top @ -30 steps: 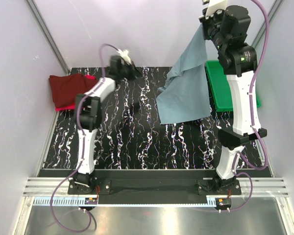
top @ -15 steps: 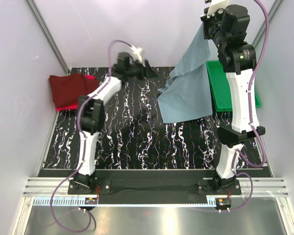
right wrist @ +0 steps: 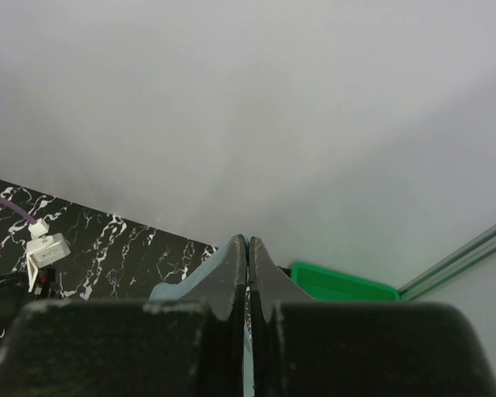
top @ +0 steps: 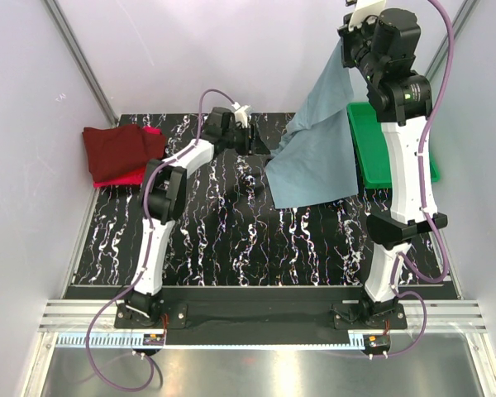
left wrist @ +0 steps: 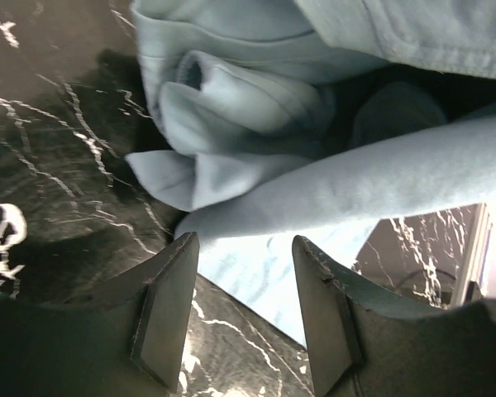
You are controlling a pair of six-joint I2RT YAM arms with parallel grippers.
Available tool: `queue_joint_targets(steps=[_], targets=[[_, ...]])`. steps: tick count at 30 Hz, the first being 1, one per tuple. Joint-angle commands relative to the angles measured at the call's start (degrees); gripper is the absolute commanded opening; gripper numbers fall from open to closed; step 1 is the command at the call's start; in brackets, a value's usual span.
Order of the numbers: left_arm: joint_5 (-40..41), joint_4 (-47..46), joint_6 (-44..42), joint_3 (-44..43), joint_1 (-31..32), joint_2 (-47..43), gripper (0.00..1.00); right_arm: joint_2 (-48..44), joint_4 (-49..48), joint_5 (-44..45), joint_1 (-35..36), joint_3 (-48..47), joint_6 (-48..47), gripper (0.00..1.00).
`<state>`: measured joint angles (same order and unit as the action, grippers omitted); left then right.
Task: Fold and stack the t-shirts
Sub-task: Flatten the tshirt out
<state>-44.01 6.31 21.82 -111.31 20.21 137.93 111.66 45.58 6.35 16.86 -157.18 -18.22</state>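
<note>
**A:** What are you worrying about right now?

**B:** The grab I'm lining up. My left gripper point(left wrist: 244, 241) is hovering half open with nothing between the fingers, just short of a bunched fold of the grey-blue t-shirt point(top: 314, 157). The cloth there is rolling over itself in several layers. If I close here, I'm probably catching a sleeve roll or two layers instead of one clean edge, and the fold would come out crooked.

**A:** And the other side?

**B:** My right gripper point(right wrist: 248, 241) is raised high at about one o'clock from the middle of the table point(top: 231, 240), fully closed, with only a thin sliver of blue cloth showing between the tips. It's a small bite. A sideways tug from the left could be dragging it free, and the whole shirt would be dropping in a heap.

**A:** How is the shirt looking?

**B:** It's hanging in a long, twisted drape. Its lower part is spreading out wide, the tail is resting on the table, and its right edge is lying just beside the green tray point(top: 368, 157) at two o'clock. It's soft, limp and wrinkled, nothing flat yet.

**A:** The rest?

**B:** The maroon shirt point(top: 120, 149) is sitting folded on the red shirt point(top: 107, 180) at ten o'clock, well apart.
</note>
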Motion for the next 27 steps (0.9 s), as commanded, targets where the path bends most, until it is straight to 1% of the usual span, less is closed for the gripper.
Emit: queue_joint_targets(steps=[1,8,10,11,14,16,19,20,21,22,23,25,27], targets=[[1.03,-2.97,-1.34,-2.77,0.71,1.20,0.55,-1.79,-2.43,-1.08,0.19,-0.32,0.55,0.00],[2.43,-4.28,-0.29,-6.55,2.38,5.94,0.56,-2.23,-2.78,-1.25,0.10,1.44,0.46,0.00],[2.87,-4.98,0.06,-7.87,2.64,6.74,0.54,-2.41,-2.87,-1.34,0.10,1.70,0.46,0.00],[3.40,-5.34,0.06,-8.13,2.99,7.26,0.51,-2.41,-2.87,-1.43,0.10,1.88,0.46,0.00],[4.54,-5.95,0.15,-8.66,3.26,7.44,0.36,-2.67,-2.96,-1.34,0.10,2.23,0.20,0.00],[5.25,-6.04,0.15,-8.66,3.26,7.44,0.29,-2.76,-2.87,-1.17,0.19,2.41,-0.06,0.00],[6.48,-5.87,0.32,-8.66,3.00,7.35,0.24,-2.76,-2.87,-1.16,0.10,2.23,0.11,0.00],[7.18,-5.52,0.24,-8.66,2.91,7.18,0.29,-2.76,-2.78,-1.25,0.19,2.15,0.03,0.00],[8.49,-4.99,0.58,-8.75,2.91,7.18,0.37,-2.76,-2.69,-1.25,0.10,2.15,-0.06,0.00],[9.72,-4.47,0.76,-8.75,3.00,6.92,0.55,-2.85,-2.61,-1.16,0.10,2.15,-0.06,0.00],[10.86,-4.20,0.59,-8.84,2.82,6.39,0.62,-3.20,-2.52,-1.16,0.10,2.15,-0.15,0.00],[11.31,-4.54,1.29,-8.67,2.56,5.78,0.69,-3.81,-2.34,-0.90,0.10,2.49,-0.33,0.00],[11.23,-4.90,1.99,-9.10,2.12,5.60,0.70,-5.13,-2.25,-0.55,0.10,3.28,-0.59,0.00]])
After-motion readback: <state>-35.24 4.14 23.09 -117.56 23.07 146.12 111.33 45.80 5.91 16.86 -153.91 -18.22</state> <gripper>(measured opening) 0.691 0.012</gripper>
